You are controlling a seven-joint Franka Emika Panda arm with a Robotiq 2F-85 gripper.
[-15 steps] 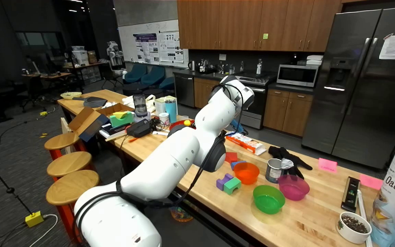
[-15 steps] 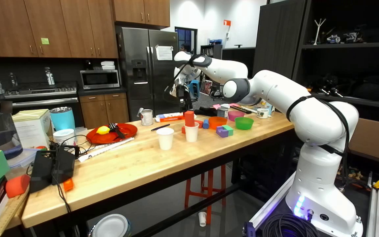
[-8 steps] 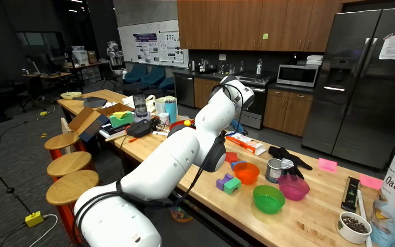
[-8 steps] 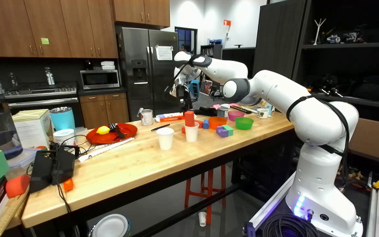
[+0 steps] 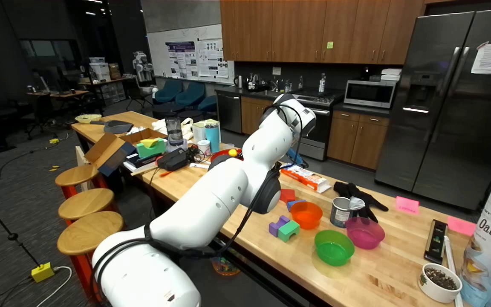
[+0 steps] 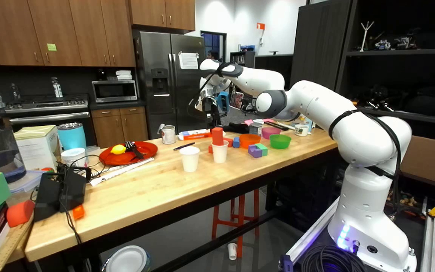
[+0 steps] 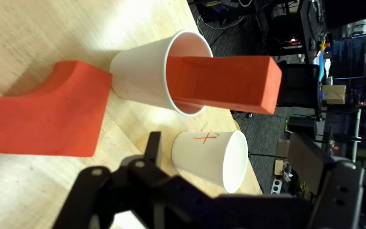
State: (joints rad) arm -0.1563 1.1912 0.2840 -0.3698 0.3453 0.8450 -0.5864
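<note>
Presently your gripper is spread wide; if you brush the tall red block sideways, its white cup may topple.

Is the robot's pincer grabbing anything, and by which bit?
Nothing is held: the pincer is open, its fingers wide apart. The tall red block sticks out of a white cup, ungripped.

A red block stands in a white cup, its end jutting past the rim. A second white cup, marked in orange, shows between the widely parted fingers. A curved red piece rests on the desk, just beside the first cup's base.
</note>
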